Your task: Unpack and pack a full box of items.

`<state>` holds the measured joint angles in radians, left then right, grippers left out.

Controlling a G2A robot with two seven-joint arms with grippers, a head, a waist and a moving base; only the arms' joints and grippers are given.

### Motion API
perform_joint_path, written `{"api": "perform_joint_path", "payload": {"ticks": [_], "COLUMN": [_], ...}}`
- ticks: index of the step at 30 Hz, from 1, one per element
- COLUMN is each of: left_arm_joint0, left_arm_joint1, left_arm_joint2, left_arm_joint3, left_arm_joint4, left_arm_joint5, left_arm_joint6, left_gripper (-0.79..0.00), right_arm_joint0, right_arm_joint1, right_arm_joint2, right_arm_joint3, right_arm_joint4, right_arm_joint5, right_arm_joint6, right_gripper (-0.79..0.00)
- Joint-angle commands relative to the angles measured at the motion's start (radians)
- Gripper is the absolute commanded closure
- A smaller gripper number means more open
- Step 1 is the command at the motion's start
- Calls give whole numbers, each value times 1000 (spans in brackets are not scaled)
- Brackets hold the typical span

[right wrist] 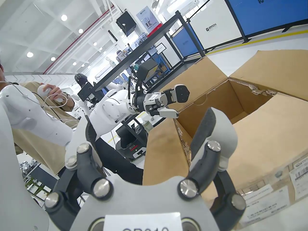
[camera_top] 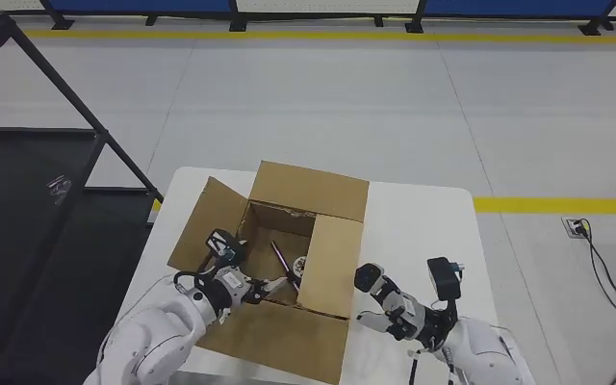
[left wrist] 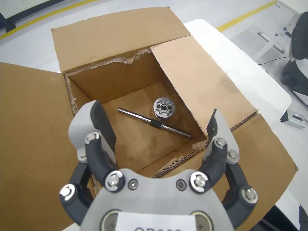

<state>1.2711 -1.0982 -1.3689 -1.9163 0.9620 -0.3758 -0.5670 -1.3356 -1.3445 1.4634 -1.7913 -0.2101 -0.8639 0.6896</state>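
An open cardboard box (camera_top: 289, 197) stands on the white table (camera_top: 414, 221), its flaps spread out. On its floor lie a thin metal rod with a dark sleeve (left wrist: 154, 122) and a round metal hub (left wrist: 164, 108) beside it; both also appear as the rod (camera_top: 281, 258) and hub (camera_top: 301, 266) from above. My left gripper (left wrist: 156, 112) hovers open and holds nothing above the box's near-left rim, also seen as the left gripper (camera_top: 274, 287) and farther off (right wrist: 172, 105). My right gripper (camera_top: 366, 298) is open and holds nothing outside the right flap (right wrist: 264, 131), beside the right gripper (right wrist: 149, 123) itself.
The box's near flap (camera_top: 279, 337) hangs toward the table's front edge. A black metal frame (camera_top: 87, 125) stands left of the table. Bare tabletop (camera_top: 423, 241) lies right of the box. Printed labels (right wrist: 262, 195) are stuck on the box's outer side wall.
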Motion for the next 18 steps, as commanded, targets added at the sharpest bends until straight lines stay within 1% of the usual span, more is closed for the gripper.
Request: {"api": "perform_joint_path", "payload": {"ticks": [1, 3, 7, 9, 12, 15, 18], "left_arm_joint0": [-28, -77, -221, -283, -353, -408, -455], "left_arm_joint1": [-4, -11, -25, -33, -47, -61, -74], "left_arm_joint2": [37, 78, 143, 174, 222, 269, 316], "left_arm_joint3": [30, 90, 251, 333, 440, 529, 599], "left_arm_joint4": [-87, -247, -517, -584, -689, -775, -799], "left_arm_joint5": [-31, -73, -86, -62, -44, -29, -18], "left_arm_joint6": [-32, -76, -218, -251, -288, -328, -354], "left_gripper": [-785, -785, -785, -785, -785, -785, -785], "right_arm_joint0": [11, 9, -33, -66, -116, -159, -189], "right_arm_joint1": [1, 4, 11, 15, 21, 27, 32], "right_arm_joint2": [-8, -6, 24, 50, 89, 121, 142], "right_arm_joint3": [-17, -39, -79, -89, -93, -95, -97], "right_arm_joint4": [-18, -36, -72, -83, -91, -90, -91], "right_arm_joint5": [-9, -25, -61, -78, -99, -122, -143], "right_arm_joint6": [-19, -39, -93, -124, -165, -200, -227], "right_gripper": [-785, -785, -785, -785, -785, -785, -785]}}
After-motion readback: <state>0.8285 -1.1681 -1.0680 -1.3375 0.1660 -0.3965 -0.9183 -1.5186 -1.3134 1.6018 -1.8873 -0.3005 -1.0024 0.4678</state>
